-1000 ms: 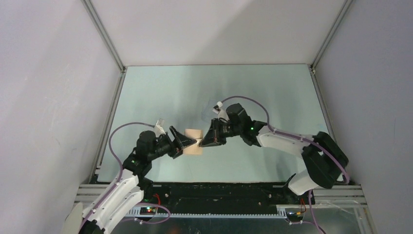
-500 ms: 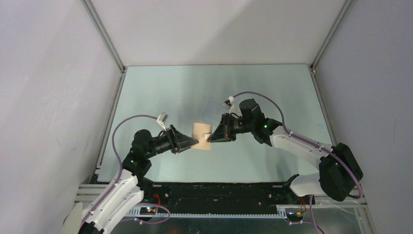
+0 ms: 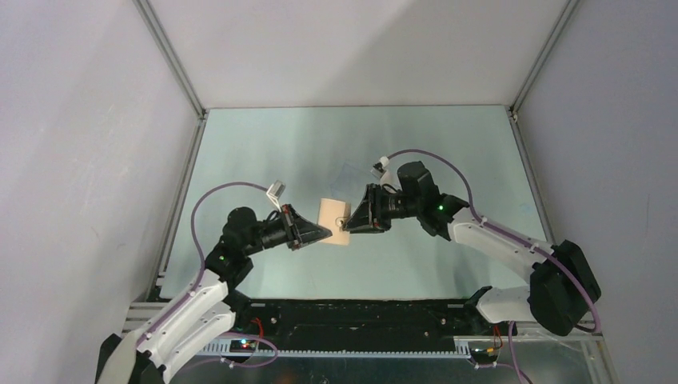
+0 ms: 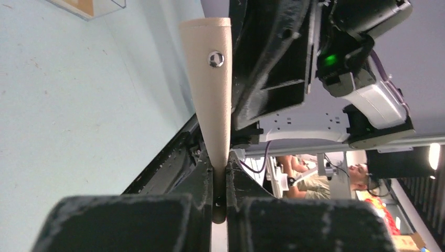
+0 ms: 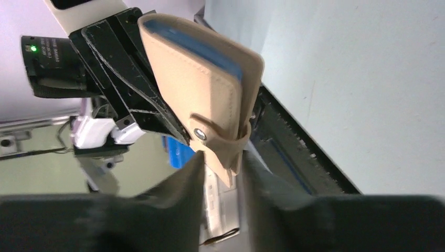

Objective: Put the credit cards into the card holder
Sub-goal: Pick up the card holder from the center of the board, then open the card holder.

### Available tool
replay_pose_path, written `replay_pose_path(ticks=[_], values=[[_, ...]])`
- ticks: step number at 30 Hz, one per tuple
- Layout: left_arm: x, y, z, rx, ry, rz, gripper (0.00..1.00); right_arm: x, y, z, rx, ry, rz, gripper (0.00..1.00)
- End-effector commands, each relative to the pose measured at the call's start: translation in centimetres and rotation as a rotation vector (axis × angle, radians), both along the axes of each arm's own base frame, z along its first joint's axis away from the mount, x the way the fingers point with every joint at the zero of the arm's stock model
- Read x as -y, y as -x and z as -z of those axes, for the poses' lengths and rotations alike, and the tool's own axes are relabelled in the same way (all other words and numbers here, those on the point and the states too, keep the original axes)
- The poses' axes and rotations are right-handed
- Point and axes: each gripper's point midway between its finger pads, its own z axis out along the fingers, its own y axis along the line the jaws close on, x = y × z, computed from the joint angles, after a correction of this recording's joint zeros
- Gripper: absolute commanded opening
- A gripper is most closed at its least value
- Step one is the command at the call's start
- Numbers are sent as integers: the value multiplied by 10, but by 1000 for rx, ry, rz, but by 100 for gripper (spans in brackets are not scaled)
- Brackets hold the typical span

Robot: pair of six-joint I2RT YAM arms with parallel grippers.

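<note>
left claw (image 4: 220,184): jaws closed on the wallet (image 4: 209,105), pinching one thin edge; the wallet juts straight out past the fingertips, narrow side to the wrist camera, snap (image 4: 215,59) near its far end
right claw (image 5: 223,173): jaws a narrow gap apart, the tab (image 5: 224,152) hanging between the fingers; whether they press it cannot be told
wallet: tan, folded shut, blue lining (image 5: 199,50) showing along one edge; tab wrapped round the side; it sits between the two claws, which meet it from opposite sides
table (image 3: 448,144): pale green; wallet over its near middle
box (image 4: 99,5): clear, on the table beyond the wallet, apart from both claws
</note>
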Motion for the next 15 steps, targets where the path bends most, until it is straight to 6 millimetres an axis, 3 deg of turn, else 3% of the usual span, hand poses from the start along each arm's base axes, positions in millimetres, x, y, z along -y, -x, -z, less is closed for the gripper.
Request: replay_pose_path(ticks=[1,3,5,6,10,15], values=[[-5,-13,-8,59,-121,-103,0,14,-5,-15,115,56,63,53],[-12,-15,4,78,-256,-152,0,21,-8,-15,168,136,94,69],[-17,-18,6,75,-305,-203,0,27,-9,-12,213,227,112,75],[-20,-22,6,81,-321,-233,0,32,-12,-4,226,292,127,76],[-23,-20,4,102,-413,-264,0,26,-16,-9,281,381,134,79],[-10,-11,10,108,-508,-201,0,11,-16,-8,328,463,122,80]])
